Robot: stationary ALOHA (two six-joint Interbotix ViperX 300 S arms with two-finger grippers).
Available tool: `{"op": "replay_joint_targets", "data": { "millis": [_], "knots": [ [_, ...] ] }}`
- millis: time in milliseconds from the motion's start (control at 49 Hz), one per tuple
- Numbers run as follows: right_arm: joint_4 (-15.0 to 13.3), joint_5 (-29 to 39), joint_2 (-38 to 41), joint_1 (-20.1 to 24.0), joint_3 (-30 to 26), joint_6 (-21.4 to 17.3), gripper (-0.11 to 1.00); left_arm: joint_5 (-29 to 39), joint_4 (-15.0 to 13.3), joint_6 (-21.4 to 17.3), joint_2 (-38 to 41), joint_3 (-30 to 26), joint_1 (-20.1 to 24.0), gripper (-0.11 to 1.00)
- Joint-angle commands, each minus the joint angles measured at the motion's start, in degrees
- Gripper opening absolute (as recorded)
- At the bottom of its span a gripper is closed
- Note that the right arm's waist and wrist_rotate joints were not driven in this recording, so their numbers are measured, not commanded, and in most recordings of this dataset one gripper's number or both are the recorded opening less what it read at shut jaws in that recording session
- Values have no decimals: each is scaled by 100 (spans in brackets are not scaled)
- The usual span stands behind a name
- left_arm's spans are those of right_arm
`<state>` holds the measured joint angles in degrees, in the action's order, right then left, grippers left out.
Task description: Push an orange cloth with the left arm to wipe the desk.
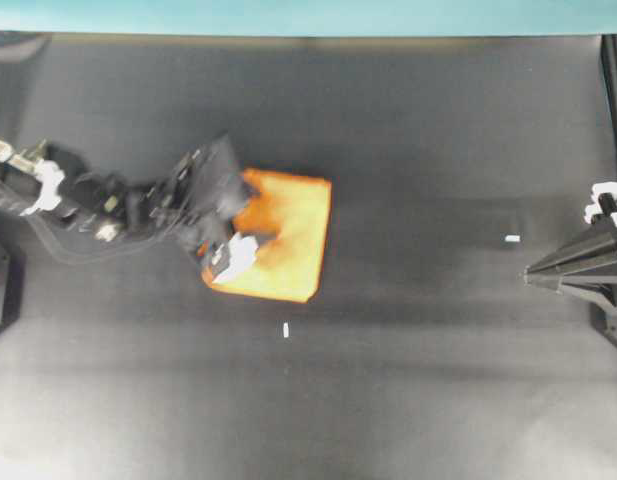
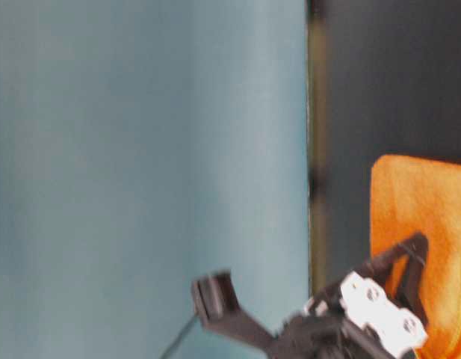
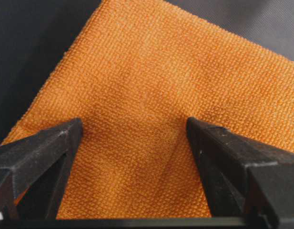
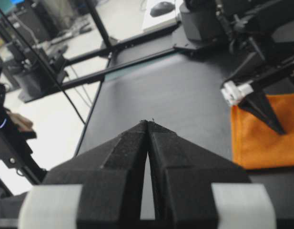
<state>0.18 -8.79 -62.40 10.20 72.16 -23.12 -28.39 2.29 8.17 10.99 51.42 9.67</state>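
Note:
The orange cloth (image 1: pixel 293 235) lies flat on the black desk (image 1: pixel 418 400), left of centre. My left gripper (image 1: pixel 246 222) is open and sits on the cloth's left part, both tips down on the fabric. In the left wrist view the cloth (image 3: pixel 161 71) fills the frame between the spread fingers of the gripper (image 3: pixel 133 123), and nothing is clamped. My right gripper (image 1: pixel 533 272) is shut and empty at the right edge, far from the cloth. In the right wrist view its closed tips (image 4: pixel 147 122) point to the left of the cloth (image 4: pixel 261 140).
A teal strip (image 1: pixel 308 15) runs along the desk's far edge. Small white tape marks lie on the desk below the cloth (image 1: pixel 286 330) and near the right gripper (image 1: pixel 512 238). The table-level view shows a teal wall (image 2: pixel 140 149) and the cloth (image 2: pixel 424 209).

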Motion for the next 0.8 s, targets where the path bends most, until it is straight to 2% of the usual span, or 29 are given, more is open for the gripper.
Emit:
{"op": "replay_joint_targets", "data": {
  "millis": [0, 388, 775],
  "knots": [
    [0, 18, 0, 0, -35, 0, 0, -132, 26, 79, -132, 220, -316, 86],
    [0, 44, -44, 0, -35, 0, 0, -237, 18, 413, -519, 519, -1556, 86],
    [0, 88, -44, 0, -18, -9, 0, -202, 26, 677, -492, 536, -2417, 86]
  ]
}}
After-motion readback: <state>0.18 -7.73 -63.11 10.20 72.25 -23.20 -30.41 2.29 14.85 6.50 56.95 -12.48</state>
